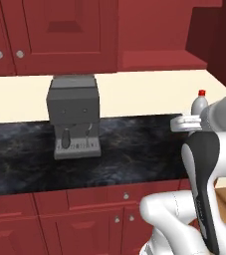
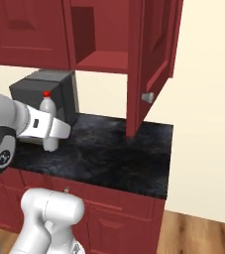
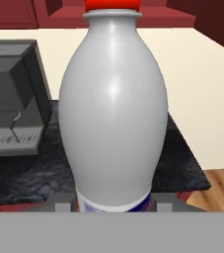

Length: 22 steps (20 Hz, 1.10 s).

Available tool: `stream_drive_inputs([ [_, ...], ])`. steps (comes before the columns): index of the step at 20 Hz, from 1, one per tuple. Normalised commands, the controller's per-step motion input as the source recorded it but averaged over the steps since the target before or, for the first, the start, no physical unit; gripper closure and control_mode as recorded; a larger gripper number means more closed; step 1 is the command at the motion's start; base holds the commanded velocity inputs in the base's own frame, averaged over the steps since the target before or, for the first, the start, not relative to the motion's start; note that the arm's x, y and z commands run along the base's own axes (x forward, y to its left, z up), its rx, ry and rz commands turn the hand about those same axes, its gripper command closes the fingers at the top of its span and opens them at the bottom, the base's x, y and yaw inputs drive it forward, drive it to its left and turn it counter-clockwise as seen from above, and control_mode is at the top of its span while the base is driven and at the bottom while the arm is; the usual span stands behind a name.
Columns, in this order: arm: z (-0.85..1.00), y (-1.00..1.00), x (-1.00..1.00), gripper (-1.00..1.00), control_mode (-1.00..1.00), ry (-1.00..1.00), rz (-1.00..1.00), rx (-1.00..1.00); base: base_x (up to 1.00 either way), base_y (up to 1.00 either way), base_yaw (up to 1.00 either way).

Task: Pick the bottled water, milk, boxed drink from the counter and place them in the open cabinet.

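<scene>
- A white robot arm works in a kitchen with dark red cabinets, a cream wall and a glossy black marbled counter (image 2: 114, 154).
- The gripper (image 2: 52, 133) is clenched on the bottled water (image 2: 48, 124), a slim whitish bottle with a red cap. The bottle stands upright in the grasp, held by its lower body.
- In the right base view, the bottle's base hangs in front of the counter's near left part, and its cap rises above the white hand. Whether the base touches the stone cannot be told.
- In the left base view, the neck and red cap of the bottle (image 1: 200, 103) peek up behind the arm's grey and white wrist, against the cream wall.
- In the hand view, the bottle (image 3: 113, 108) looms very close. A blue label band shows at its lower end, between the two grey fingers (image 3: 64, 201).
- A grey coffee machine (image 1: 73, 115) stands on the counter against the wall, to the left of the bottle and just behind it in the right base view.
- The open cabinet (image 2: 101, 42) hangs on the wall above the counter, higher than the bottle and to its right. Its shelf recess is bare.
- The cabinet door (image 2: 146, 64) is swung outward, with a pale knob near its lower edge.
- Closed red cabinets with panelled doors and pale knobs (image 1: 59, 35) hang above the coffee machine.
- Red drawers and doors (image 1: 84, 219) sit under the counter, and wooden floor (image 2: 198, 233) shows at the lower right.
</scene>
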Motion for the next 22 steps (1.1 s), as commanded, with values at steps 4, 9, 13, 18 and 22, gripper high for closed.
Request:
stream_drive_inputs([
  [4,0.0,0.0,0.0,1.0,1.0,0.0,0.0,0.0,0.51,0.16,-0.13],
  [9,0.0,0.0,0.0,1.0,1.0,0.0,0.0,0.0,0.32,0.06,-0.1],
  [13,0.0,0.0,0.0,1.0,1.0,0.0,0.0,0.0,0.29,0.04,-0.07],
  [18,0.0,0.0,0.0,1.0,1.0,0.0,0.0,0.0,0.38,0.04,-0.06],
  [22,0.0,0.0,0.0,1.0,1.0,0.0,0.0,0.0,0.17,0.1,-0.03],
])
